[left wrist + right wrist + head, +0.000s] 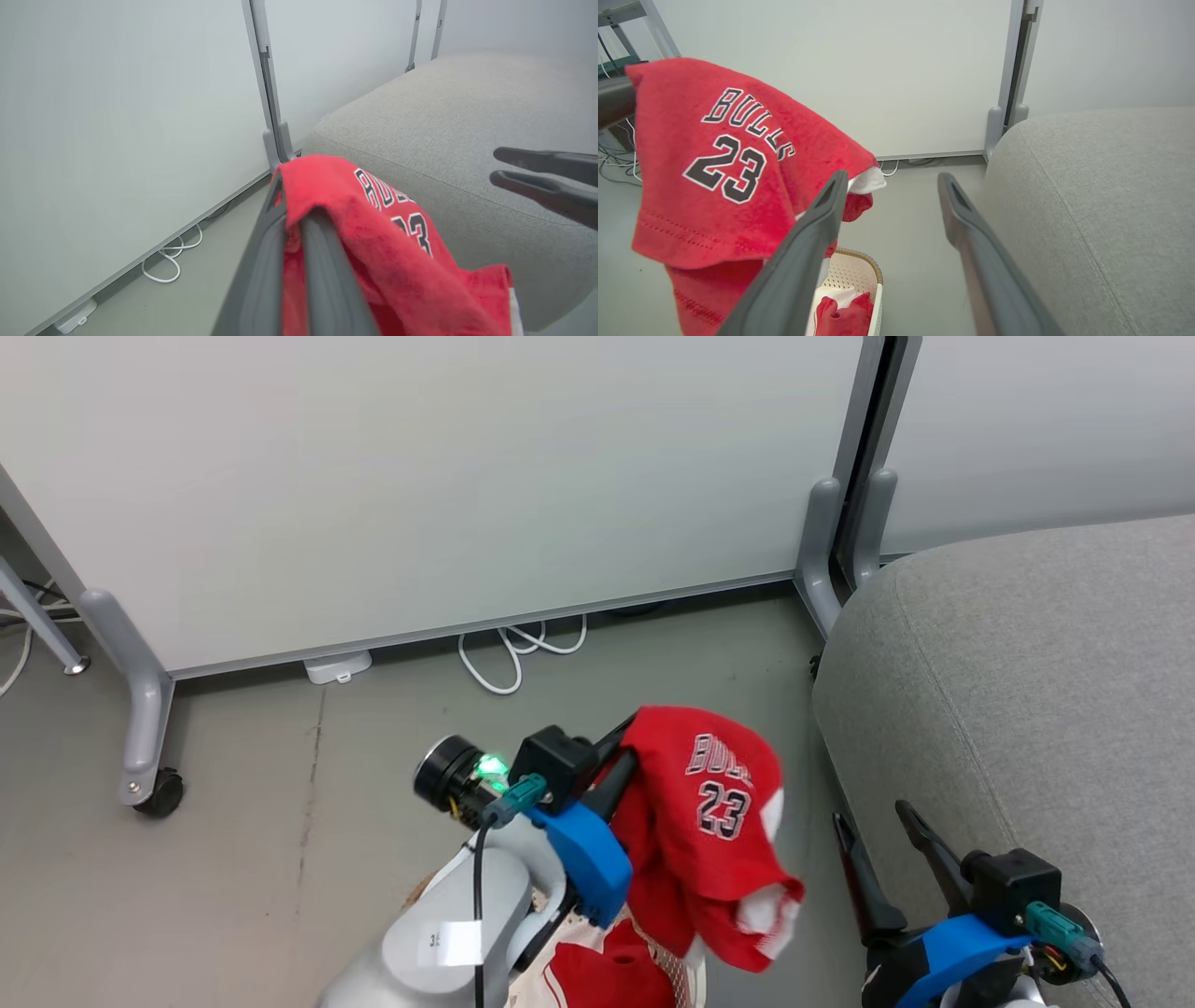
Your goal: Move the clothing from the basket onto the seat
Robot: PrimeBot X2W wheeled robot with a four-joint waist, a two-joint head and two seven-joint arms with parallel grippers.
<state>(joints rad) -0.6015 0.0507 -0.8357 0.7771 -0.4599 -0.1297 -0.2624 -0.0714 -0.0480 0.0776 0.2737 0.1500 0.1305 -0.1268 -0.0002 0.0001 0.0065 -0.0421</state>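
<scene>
A red "BULLS 23" jersey (714, 821) hangs in the air, pinched at its top by my left gripper (627, 747), which is shut on it. The left wrist view has the cloth (387, 242) draped over my closed fingers (322, 261). Below it stands the cream basket (871, 266) with more red clothing (845, 317) inside; its perforated wall (680, 963) peeks out at the head view's bottom edge. To the right lies the grey seat (1027, 709). My right gripper (876, 823) stands open beside the seat's front edge, nothing between its fingers (812, 242).
A white wheeled partition panel (420, 476) stands behind, with a grey leg and caster (157, 793) at the left. A white cable (509, 658) and a small adapter (336, 667) lie on the grey floor under it. Another panel post (822, 541) stands close to the seat's corner.
</scene>
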